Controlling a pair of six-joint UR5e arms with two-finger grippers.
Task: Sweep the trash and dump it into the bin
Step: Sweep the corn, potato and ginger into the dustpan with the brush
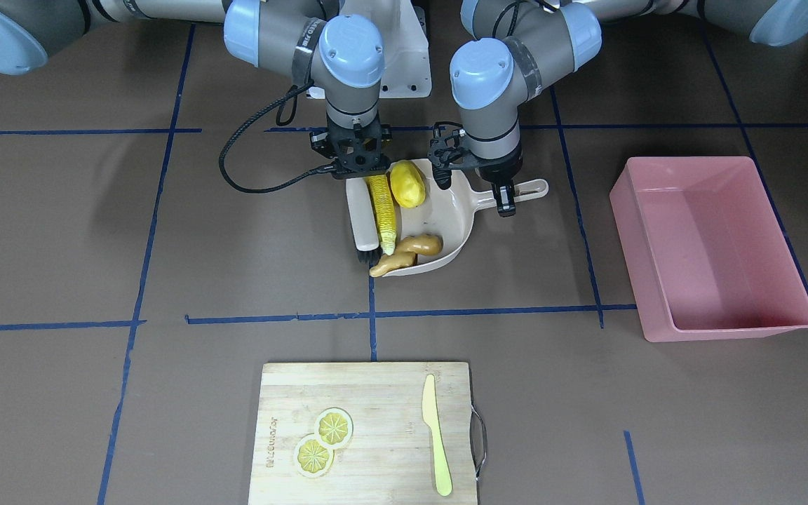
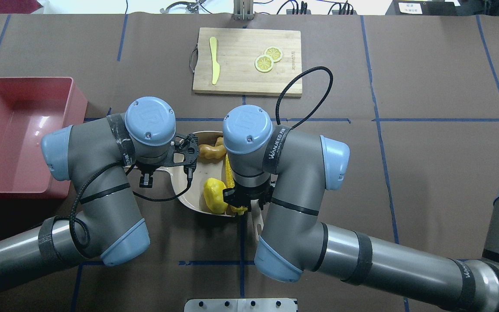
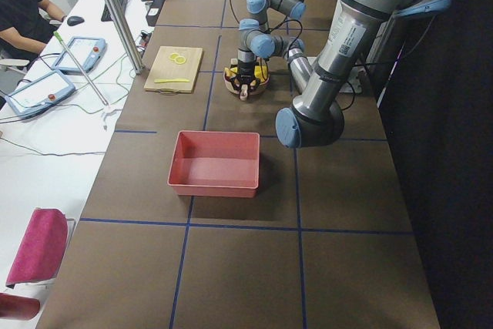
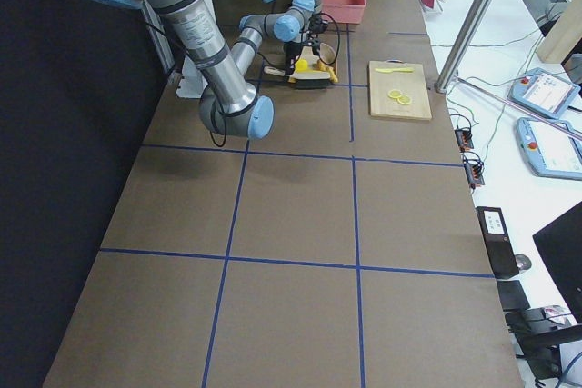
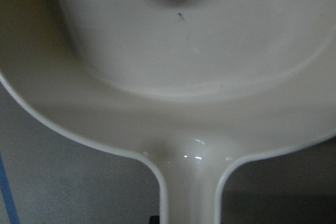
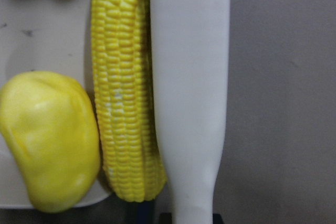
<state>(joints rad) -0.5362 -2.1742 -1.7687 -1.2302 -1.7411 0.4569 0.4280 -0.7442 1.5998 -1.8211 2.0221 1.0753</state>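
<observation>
A beige dustpan (image 1: pixel 454 214) lies mid-table with its mouth toward the white brush (image 1: pixel 362 214). Inside it sit the rounded yellow potato (image 1: pixel 407 184) and most of the tan ginger root (image 1: pixel 404 254), whose end pokes over the lip. The corn cob (image 1: pixel 383 210) lies along the pan's mouth, pressed against the brush; the right wrist view shows the corn (image 6: pixel 123 103) beside the brush handle (image 6: pixel 191 93). My left gripper (image 1: pixel 504 198) is shut on the dustpan handle (image 5: pixel 189 192). My right gripper (image 1: pixel 360 175) is shut on the brush. The pink bin (image 2: pixel 15 130) stands empty beyond my left arm.
A bamboo cutting board (image 1: pixel 369 435) at the table's far edge carries two lemon slices (image 1: pixel 323 442) and a pale yellow knife (image 1: pixel 437 435). A person (image 3: pixel 19 5) sits at a side desk. Blue tape lines cross the brown table.
</observation>
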